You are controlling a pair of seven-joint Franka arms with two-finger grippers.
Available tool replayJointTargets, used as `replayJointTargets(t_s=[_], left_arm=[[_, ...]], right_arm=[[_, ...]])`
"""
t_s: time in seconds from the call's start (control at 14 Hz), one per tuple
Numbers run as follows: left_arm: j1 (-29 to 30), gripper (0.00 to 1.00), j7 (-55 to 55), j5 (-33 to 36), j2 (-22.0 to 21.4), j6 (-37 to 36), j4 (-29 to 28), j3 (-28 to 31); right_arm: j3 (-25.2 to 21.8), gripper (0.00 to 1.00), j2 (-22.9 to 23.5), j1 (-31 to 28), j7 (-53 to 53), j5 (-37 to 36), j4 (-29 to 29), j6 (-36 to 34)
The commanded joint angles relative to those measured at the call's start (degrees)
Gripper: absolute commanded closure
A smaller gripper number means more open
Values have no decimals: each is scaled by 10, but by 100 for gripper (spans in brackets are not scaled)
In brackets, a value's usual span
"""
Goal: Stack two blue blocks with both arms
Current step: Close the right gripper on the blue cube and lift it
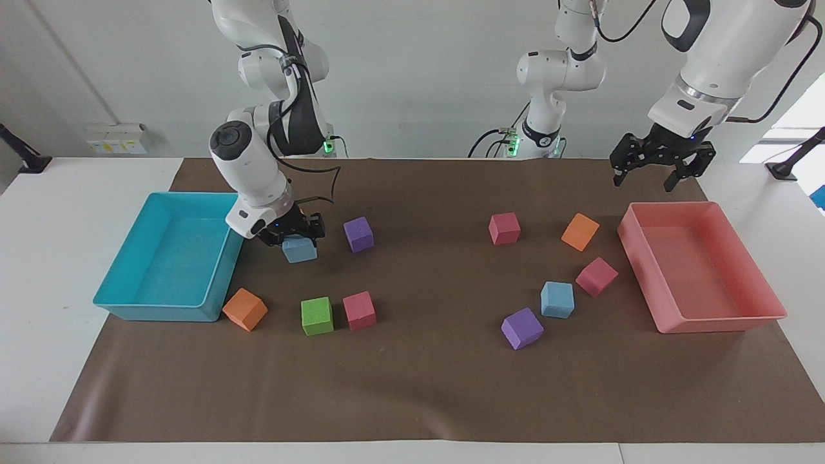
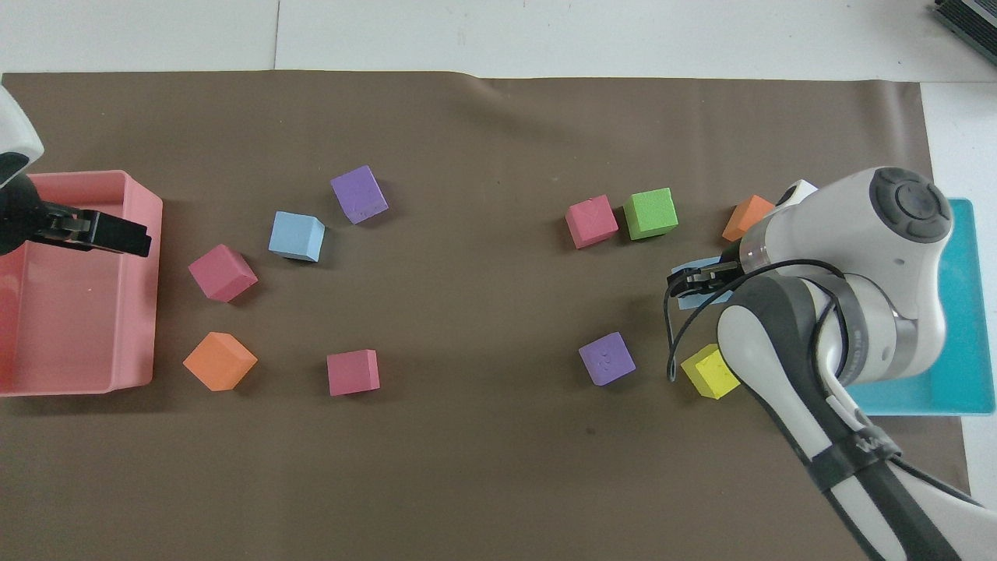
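The right gripper (image 1: 298, 237) was clenched on one blue block (image 1: 300, 250), lifted off the mat at left of centre in the facing view, just beside the cyan tray (image 1: 169, 265) and in front of a yellow cube (image 2: 708, 371). The second blue block (image 1: 557, 299) sat right of centre beside a purple cube (image 1: 522, 328). The left gripper (image 1: 662, 169), fingers spread, waited at upper right above the pink tray (image 1: 699, 267).
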Motion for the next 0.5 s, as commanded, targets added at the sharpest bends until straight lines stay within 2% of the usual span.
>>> replayJointTargets(t_s=[0.0,0.43], left_arm=[[11,0,7,-7,-5,-12,4,-6],[12,0,7,-7,-5,-12,4,-6]], right_arm=[[3,100,18,34,67,-16,31,-7],[4,100,99,144,204,-6,128,-6]])
